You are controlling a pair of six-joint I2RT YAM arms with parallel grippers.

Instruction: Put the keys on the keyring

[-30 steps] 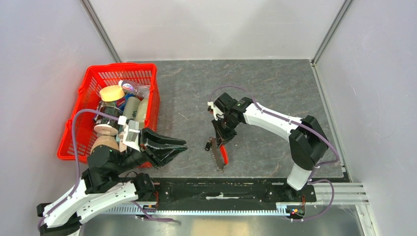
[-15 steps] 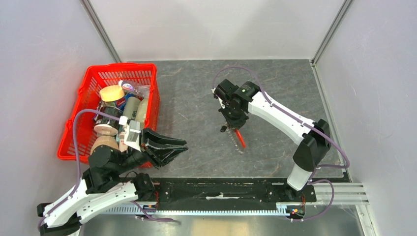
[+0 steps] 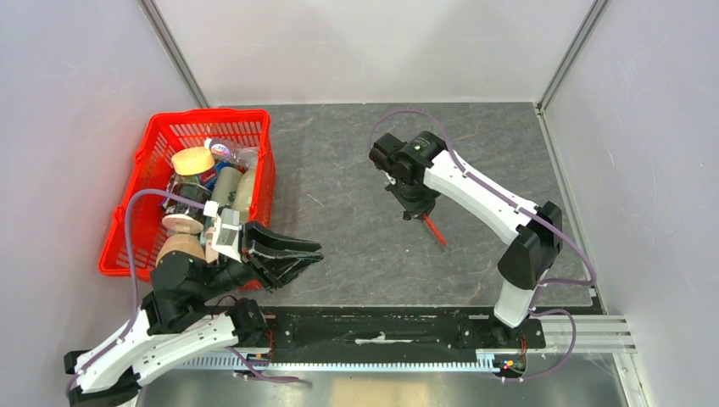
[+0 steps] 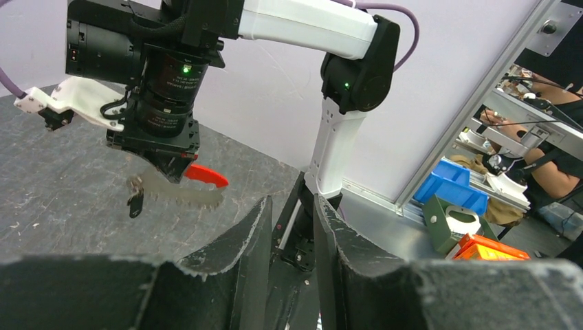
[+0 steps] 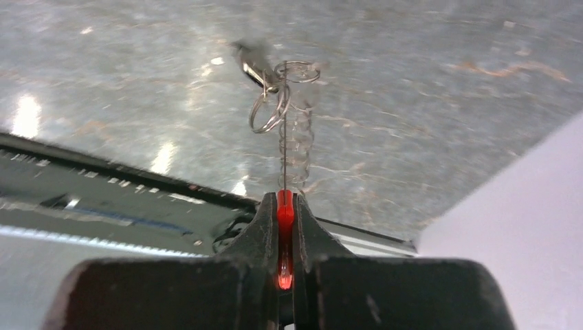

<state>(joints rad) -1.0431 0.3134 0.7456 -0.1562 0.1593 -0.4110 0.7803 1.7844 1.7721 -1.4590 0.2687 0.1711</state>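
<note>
**Right gripper** (image 5: pixel 284 201): fingers pressed together on the red strip (image 5: pixel 284 210) of the keyring (image 4: pixel 180 195). The strip sits edge-on and thin between the pads. The keyring is held clear above the table (image 3: pixel 339 170), with its grey toothed loop projecting outward from the grip. The keys (image 4: pixel 135 203) dangle from the loop's far end. They are blurred in the right wrist view, so it cannot be told whether they are fully threaded on.

**Left gripper** (image 3: pixel 315 252): fingers partly apart and holding nothing, beside the basket (image 3: pixel 182 119), well apart from the keyring.

**Hazards:**
- **Slip.** The hold is on a narrow strip only. A quick wrist turn may pivot the loop between the pads or drop it.
- **Swing.** The dangling keys can sway and work off an open end.
- **Contact.** If the left gripper approaches out of line, it may knock the loop.
</note>
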